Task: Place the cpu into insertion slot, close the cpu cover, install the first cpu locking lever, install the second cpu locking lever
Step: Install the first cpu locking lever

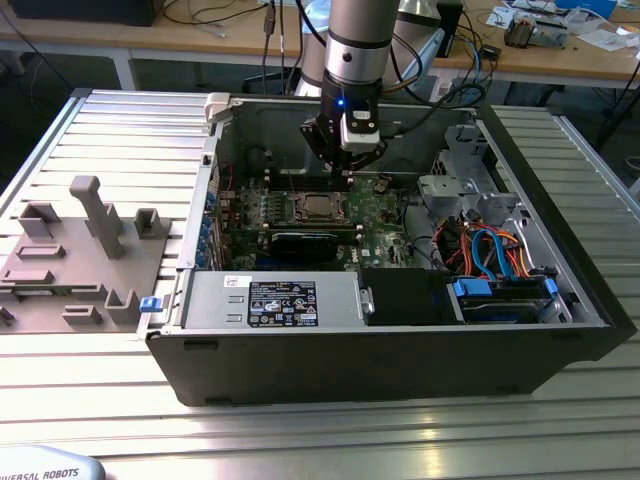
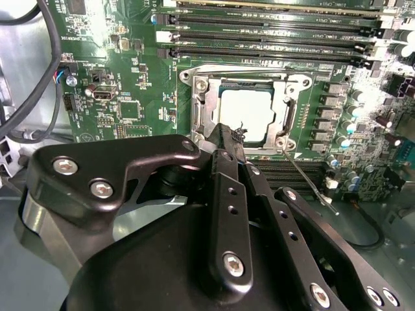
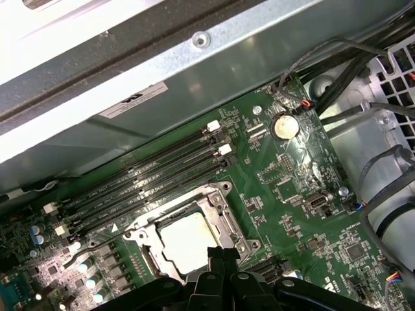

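Note:
The cpu [image 2: 249,111] lies flat in the insertion slot [image 2: 194,78], its pale metal top showing through the window of the cpu cover [image 2: 202,103], which lies down over it. In the first wrist view the cpu [image 3: 187,238] sits framed by the cover [image 3: 217,207]. A thin wire locking lever [image 2: 310,184] angles away from one socket corner, unlatched; it shows as a lever [image 3: 87,249] in the first wrist view. My gripper [image 2: 225,133] hovers at the socket's edge, shut with nothing between its fingers. The exterior view shows the gripper [image 1: 345,172] just above the socket [image 1: 318,208].
The motherboard [image 1: 380,215] lies in an open black computer case [image 1: 400,350]. Memory slots [image 2: 272,32] run beside the socket. Bundled cables [image 1: 480,245] and a drive cage [image 1: 455,185] fill the exterior view's right side. A grey fixture [image 1: 90,240] stands outside the case.

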Tool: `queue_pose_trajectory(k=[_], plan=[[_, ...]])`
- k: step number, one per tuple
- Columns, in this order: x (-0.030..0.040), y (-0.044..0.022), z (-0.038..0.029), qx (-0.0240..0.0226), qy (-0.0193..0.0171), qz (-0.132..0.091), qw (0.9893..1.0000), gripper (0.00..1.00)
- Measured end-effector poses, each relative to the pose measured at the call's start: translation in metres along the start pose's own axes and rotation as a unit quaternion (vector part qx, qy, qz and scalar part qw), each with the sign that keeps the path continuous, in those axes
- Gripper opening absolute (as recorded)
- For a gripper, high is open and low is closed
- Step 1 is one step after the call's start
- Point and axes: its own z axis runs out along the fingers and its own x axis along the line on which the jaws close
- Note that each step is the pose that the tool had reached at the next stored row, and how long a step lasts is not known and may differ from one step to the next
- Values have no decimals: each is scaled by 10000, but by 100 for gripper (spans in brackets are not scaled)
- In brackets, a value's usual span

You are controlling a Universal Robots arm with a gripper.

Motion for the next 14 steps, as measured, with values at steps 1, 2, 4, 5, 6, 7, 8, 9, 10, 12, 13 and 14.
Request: queue_pose_trajectory(k=[1,2,4,5,6,7,8,9,10,12,13,14], plan=[[0,0,0,0,0,-6,10000,11],[0,0,0,0,0,-15,10000,11],[0,0,0,1,-2,-92,10000,11],[0,0,0,1,-3,-150,9999,11],[0,0,0,2,-4,-187,9998,11],[0,0,0,2,-4,-202,9998,11],[0,0,0,2,-4,-212,9998,11],[0,0,0,2,-5,-217,9998,11],[0,0,0,2,-5,-223,9998,11],[0,0,0,2,-5,-240,9997,11],[0,0,0,2,-5,-251,9997,11],[0,0,0,2,-6,-266,9996,11]])
